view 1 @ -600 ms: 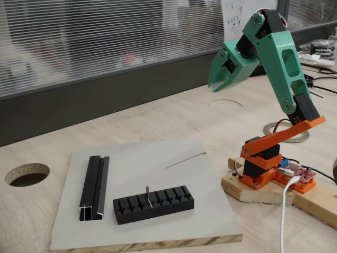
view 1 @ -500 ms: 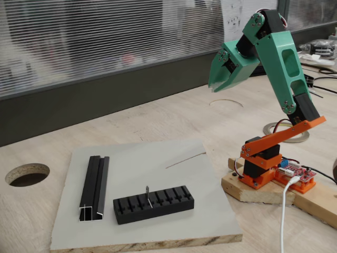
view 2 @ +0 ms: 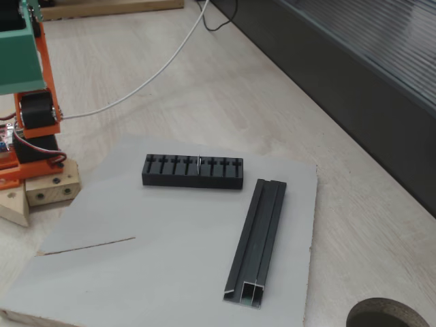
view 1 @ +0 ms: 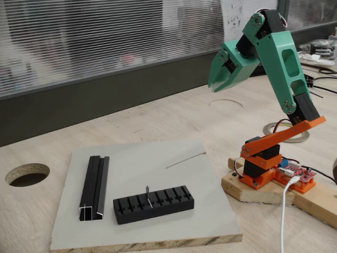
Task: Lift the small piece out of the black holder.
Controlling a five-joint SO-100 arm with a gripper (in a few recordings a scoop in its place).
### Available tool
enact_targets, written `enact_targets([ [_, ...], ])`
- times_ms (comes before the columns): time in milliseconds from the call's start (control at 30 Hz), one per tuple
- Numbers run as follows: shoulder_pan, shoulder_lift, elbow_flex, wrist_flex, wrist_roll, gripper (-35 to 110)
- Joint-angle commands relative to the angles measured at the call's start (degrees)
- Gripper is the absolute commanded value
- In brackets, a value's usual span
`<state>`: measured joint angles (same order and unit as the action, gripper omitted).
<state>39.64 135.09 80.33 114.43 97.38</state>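
The black holder (view 1: 153,204) (view 2: 193,171) lies near the front of a grey board (view 1: 174,184) (view 2: 170,238), its slotted top facing up. The small piece (view 1: 148,195) (view 2: 198,163) stands upright in a middle slot, a thin grey sliver poking above the block. My green gripper (view 1: 220,79) hangs high in the air at the back right in a fixed view, far above and behind the holder, its fingers pointing down and together, holding nothing.
A long black channel rail (view 1: 95,187) (view 2: 258,239) lies on the board beside the holder. A thin grey line (view 1: 185,159) (view 2: 88,246) marks the board. My orange base (view 1: 268,163) sits on a wooden block right of the board. A round hole (view 1: 27,174) opens in the table.
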Motion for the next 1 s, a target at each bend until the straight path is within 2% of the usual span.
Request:
enact_targets([
  [0, 0.5, 3.9, -0.6, 1.6, -0.1, 10],
  [300, -1.7, 3.7, -0.6, 1.6, 0.3, 10],
  [567, -19.2, -0.1, -0.5, 1.5, 0.3, 10],
  [800, -41.7, -2.9, -0.5, 1.5, 0.3, 10],
  [967, -46.7, -10.3, -0.5, 1.5, -0.6, 10],
])
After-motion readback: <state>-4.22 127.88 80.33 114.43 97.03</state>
